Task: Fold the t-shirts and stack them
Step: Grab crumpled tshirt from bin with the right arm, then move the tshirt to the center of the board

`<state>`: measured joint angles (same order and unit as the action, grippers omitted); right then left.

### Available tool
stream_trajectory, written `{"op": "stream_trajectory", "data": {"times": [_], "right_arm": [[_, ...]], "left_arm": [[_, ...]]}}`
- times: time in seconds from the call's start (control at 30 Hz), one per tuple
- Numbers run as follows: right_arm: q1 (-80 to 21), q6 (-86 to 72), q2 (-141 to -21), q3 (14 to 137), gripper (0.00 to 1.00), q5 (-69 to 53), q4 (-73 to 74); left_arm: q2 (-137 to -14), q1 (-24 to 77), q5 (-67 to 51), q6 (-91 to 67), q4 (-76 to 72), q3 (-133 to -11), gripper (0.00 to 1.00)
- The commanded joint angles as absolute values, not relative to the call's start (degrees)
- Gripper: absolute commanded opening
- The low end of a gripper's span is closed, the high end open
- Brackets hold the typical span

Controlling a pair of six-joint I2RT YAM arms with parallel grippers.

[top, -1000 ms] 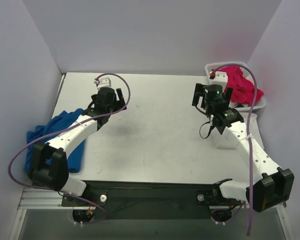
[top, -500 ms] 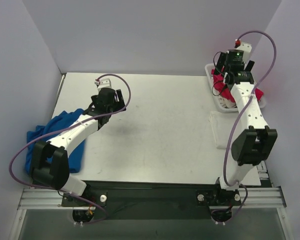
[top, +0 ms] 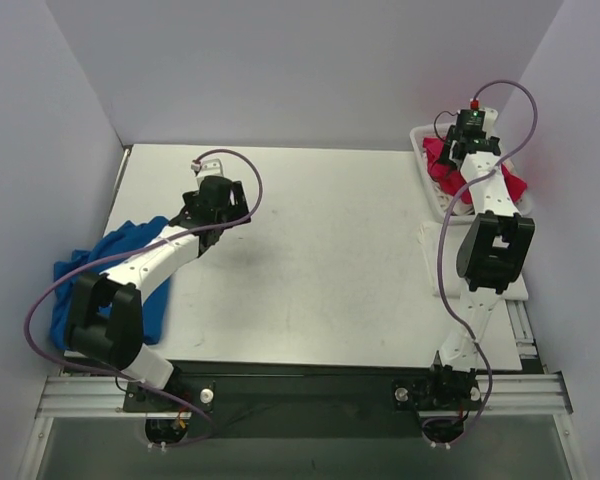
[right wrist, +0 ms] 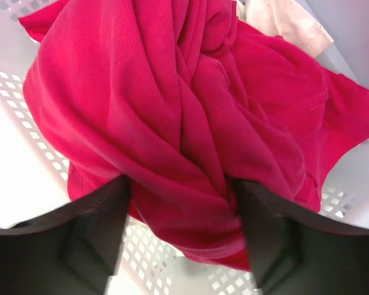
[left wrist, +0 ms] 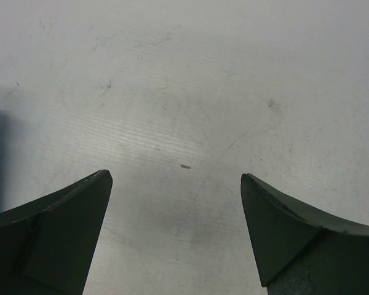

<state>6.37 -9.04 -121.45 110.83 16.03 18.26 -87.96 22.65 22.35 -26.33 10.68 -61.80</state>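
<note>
Across the overhead view stretches a pale grey table (top: 310,270), enclosed on three sides by plain white walls (top: 280,70). Two white and black robot arms are bolted at its near edge, each trailing a purple cable.

The left arm (top: 145,262) slants from the near left corner toward the middle left of the table. The right arm (top: 490,250) stands up steeply on the right side and reaches to the far right corner.

A crumpled blue cloth (top: 80,272) lies at the left edge of the table, partly beneath the left arm.

A white plastic lattice basket (top: 421,140) sits in the far right corner. The t-shirts are inside it. A bright pinkish-red t-shirt (right wrist: 172,104) is heaped in loose, deep folds, filling most of the basket, with one part spilling over the right rim. A white t-shirt (right wrist: 283,21) shows only as a small patch at the far end, tucked behind the red one.

The right gripper (right wrist: 179,184) points down into the basket. Its two dark fingers are spread wide, one on each side of a bunched ridge of the red shirt. Whether they touch the cloth cannot be told.

The left gripper (left wrist: 175,178) hangs above bare table, fingers spread fully apart with nothing between them.

A tiny speck (left wrist: 185,166) marks the table surface just ahead of the left fingers.
</note>
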Motion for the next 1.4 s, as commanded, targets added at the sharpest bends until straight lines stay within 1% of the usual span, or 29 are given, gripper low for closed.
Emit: {"op": "stream_trajectory", "data": {"times": [0.0,0.07,0.1,0.13,0.17,0.2,0.23,0.47,0.7,0.83,1.03,1.2,1.37], "right_arm": [[6.06,-9.32,-121.64,114.34,0.63,16.88,18.19],[6.06,-9.75,-121.90,114.26,0.51,16.96,18.19],[6.06,-9.93,-121.73,114.26,0.38,16.70,18.37],[6.06,-10.11,-121.55,114.17,0.29,16.79,18.63],[6.06,-10.28,-121.20,114.08,0.22,16.70,18.72],[6.06,-10.54,-120.24,114.00,0.06,16.53,18.81],[6.06,-10.63,-119.80,113.91,0.00,16.44,18.90],[5.45,-11.25,-112.33,113.73,0.00,15.56,18.98],[0.36,-7.22,-101.80,115.57,0.00,17.83,19.34],[-6.13,-3.87,-97.04,117.33,0.00,20.21,19.25],[-14.49,-0.62,-87.82,118.56,0.00,18.72,18.55],[-25.21,3.07,-80.18,118.92,0.00,17.49,17.32],[-31.19,2.20,-72.97,117.52,0.00,8.81,16.70]], "left_arm": [[-88.77,21.62,23.03,-25.58,9.67,-63.81,0.97],[-89.21,21.36,22.76,-25.66,9.93,-63.90,0.97],[-89.30,21.27,22.68,-25.66,9.84,-63.98,0.97],[-89.38,21.10,22.41,-25.75,9.84,-64.07,0.97],[-89.30,21.01,22.33,-25.75,9.84,-63.99,0.97],[-89.38,21.01,22.32,-25.75,9.93,-63.98,0.97],[-89.38,20.92,22.15,-25.84,9.93,-63.90,0.97],[-88.42,20.74,22.06,-26.37,10.11,-63.72,0.97],[-87.19,20.74,20.57,-27.33,9.49,-63.46,0.98],[-85.79,20.74,19.69,-28.12,9.14,-62.58,0.97],[-83.24,20.74,18.81,-29.09,7.65,-60.12,0.97],[-81.65,20.74,18.72,-30.32,6.86,-58.36,0.97],[-78.76,20.65,20.82,-32.52,6.59,-55.46,0.97]]}}
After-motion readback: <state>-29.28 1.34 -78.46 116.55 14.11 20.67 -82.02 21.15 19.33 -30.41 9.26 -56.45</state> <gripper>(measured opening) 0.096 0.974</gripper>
